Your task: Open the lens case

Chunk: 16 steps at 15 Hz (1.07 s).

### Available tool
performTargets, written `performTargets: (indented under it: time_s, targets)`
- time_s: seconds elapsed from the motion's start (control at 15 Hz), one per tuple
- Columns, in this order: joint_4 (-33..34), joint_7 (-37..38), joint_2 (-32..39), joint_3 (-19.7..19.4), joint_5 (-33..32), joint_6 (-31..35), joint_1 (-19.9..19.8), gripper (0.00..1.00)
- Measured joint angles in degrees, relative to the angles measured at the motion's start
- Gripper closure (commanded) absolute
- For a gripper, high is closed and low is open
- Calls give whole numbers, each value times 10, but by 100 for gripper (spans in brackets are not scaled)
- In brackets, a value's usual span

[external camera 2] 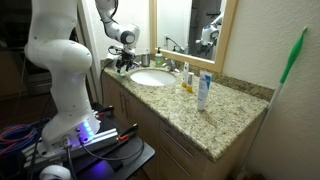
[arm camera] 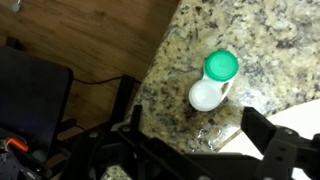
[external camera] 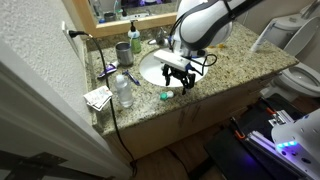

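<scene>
The lens case [arm camera: 213,80] lies on the granite counter near its front edge, its green cap [arm camera: 221,66] beside its white cap [arm camera: 205,95]; both caps are on. In an exterior view it is a small green spot [external camera: 166,96] in front of the sink. My gripper [arm camera: 195,135] hovers just above the counter with its fingers spread wide, and the case sits just beyond the gap between them, untouched. The gripper also shows in both exterior views [external camera: 178,78] [external camera 2: 125,63], over the front rim of the sink. The case also shows as a small green spot in the exterior view that looks along the counter.
A white sink [external camera: 160,68] is set in the granite counter [external camera: 235,65]. A clear water bottle [external camera: 123,90], a silver cup [external camera: 122,52] and papers [external camera: 98,97] stand to one side. Small bottles [external camera 2: 185,80] and a white tube [external camera 2: 203,92] stand beyond the sink. The counter edge drops off beside the case.
</scene>
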Motion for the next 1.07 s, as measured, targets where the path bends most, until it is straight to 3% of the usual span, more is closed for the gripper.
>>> performTargets:
  time_s: [1.07]
  targets:
    - [4, 5, 36, -4, -10, 45, 13, 0]
